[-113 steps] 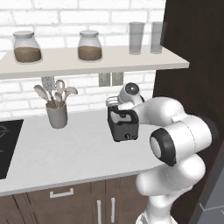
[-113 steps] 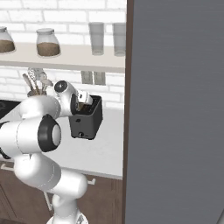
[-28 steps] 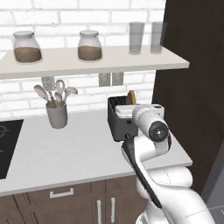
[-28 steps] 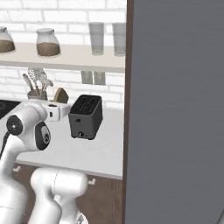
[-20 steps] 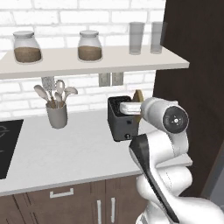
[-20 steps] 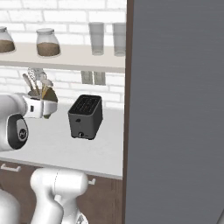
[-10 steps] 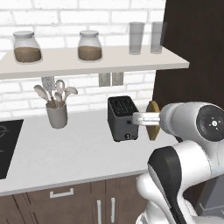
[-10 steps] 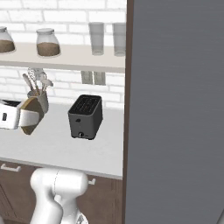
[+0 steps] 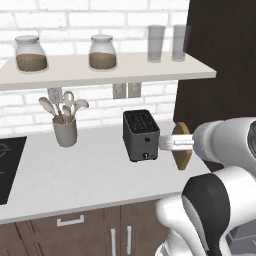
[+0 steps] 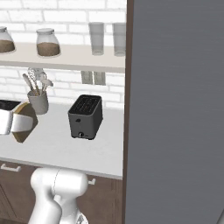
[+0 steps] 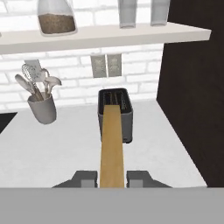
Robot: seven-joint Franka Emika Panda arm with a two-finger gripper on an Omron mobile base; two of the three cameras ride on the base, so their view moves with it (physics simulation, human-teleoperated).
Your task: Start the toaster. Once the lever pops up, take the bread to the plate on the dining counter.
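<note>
- My jaws (image 11: 111, 178) are clenched on the bread (image 11: 112, 146), one finger on each flat face, the slice seen edge-on in my hand view.
- I hold the bread in the air above the table (image 9: 80, 175), clear of the toaster (image 9: 141, 135).
- The toaster stands upright near a cup of utensils (image 9: 64, 125).

toaster (image 9: 141, 135): placed upright on the bench (image 9: 75, 177), slots seen empty | bread (image 9: 183, 152): held edge-on in the tool (image 9: 175, 145), lifted just right of the toaster | utensil pot (image 9: 65, 131): seen left of the toaster, well apart
</note>
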